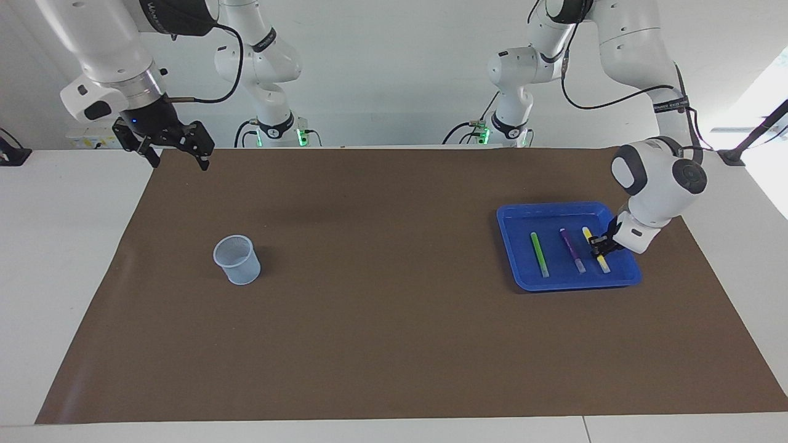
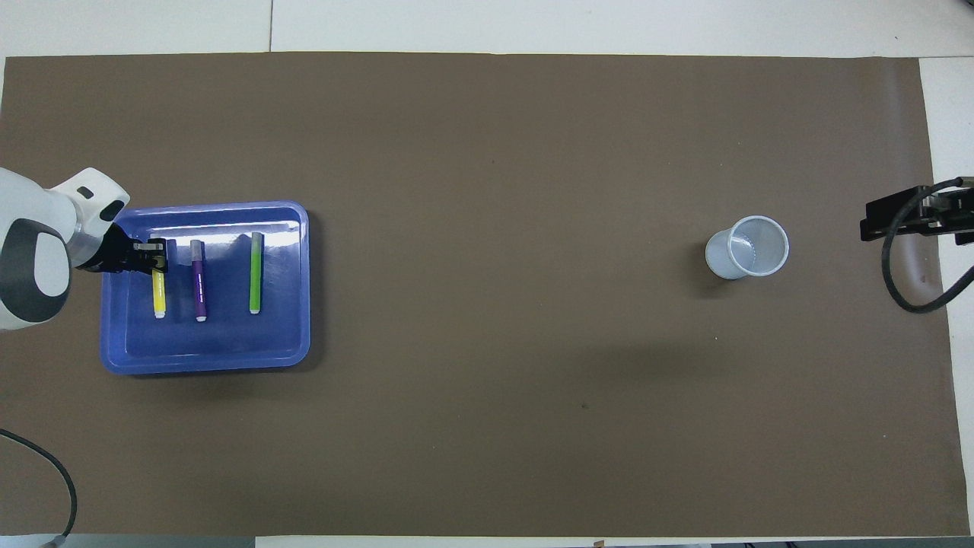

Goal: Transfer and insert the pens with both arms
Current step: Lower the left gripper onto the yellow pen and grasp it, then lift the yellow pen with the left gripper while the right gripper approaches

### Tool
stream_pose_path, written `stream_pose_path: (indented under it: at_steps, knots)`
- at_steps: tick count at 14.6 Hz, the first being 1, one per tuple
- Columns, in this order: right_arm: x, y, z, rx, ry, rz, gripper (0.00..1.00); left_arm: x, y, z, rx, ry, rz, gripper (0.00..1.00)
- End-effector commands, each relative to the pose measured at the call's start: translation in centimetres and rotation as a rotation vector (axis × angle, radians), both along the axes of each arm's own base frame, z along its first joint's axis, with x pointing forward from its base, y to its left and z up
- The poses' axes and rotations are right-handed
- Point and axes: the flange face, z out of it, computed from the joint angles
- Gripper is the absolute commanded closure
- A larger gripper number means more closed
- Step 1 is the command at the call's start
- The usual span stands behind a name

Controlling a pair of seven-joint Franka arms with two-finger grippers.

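Left gripper [image 1: 599, 247] clamped on yellow pen [image 1: 602, 264] in blue tray [image 1: 511, 258], beside purple pen [image 1: 572, 249] and green pen [image 1: 539, 253]. Both views show right gripper [image 1: 178, 161], jaws wide apart, empty, over tabletop edge near cup [image 1: 236, 259]

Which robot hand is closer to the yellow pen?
Left. The left gripper is shut on the yellow pen in the blue tray; the right gripper waits, open, at the table's other end.

Left gripper [image 2: 157, 256] jaws clamp the yellow pen [image 2: 160, 293] in the blue tray [image 2: 205, 361].
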Motion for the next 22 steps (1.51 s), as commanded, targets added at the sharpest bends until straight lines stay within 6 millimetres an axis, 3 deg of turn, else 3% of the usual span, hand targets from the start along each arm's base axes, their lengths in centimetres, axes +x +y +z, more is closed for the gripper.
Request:
stream_pose_path:
  at_steps: [1, 4, 7, 9, 11, 14, 17, 22]
  knots:
    - [-0.1, -0.3, -0.2, 0.010, -0.004, 0.006, 0.00, 1.1, -1.7, 4.9, -0.009, 0.054, 0.074, 1.00]
    - [0.0, 0.0, -0.2, 0.010, -0.010, 0.010, 0.00, 1.7, -5.3, 8.4, -0.004, 0.092, 0.149, 1.00]
    - [0.2, 2.6, -0.1, 0.012, -0.027, 0.052, 0.00, 1.6, -9.1, 12.3, -0.044, 0.124, 0.261, 1.00]
    - [0.2, 3.2, -0.2, 0.014, -0.027, 0.040, 0.00, 1.3, -12.2, 14.7, -0.055, 0.161, 0.349, 1.00]
    - [0.5, 4.7, 0.1, 0.093, -0.053, 0.043, 0.00, 0.3, -15.0, 18.0, -0.145, 0.202, 0.554, 1.00]
    - [0.8, 6.9, 0.2, 0.243, -0.072, -0.085, 0.00, -1.4, -18.6, 21.8, -0.241, 0.251, 0.750, 1.00]
    - [1.2, 8.6, 0.6, 0.367, -0.079, -0.235, 0.00, -2.5, -21.7, 24.0, -0.328, 0.360, 0.952, 1.00]
    - [0.8, 16.7, 1.0, 0.510, -0.050, -0.435, 0.00, -3.9, -28.5, 25.4, -0.421, 0.533, 1.179, 1.00]
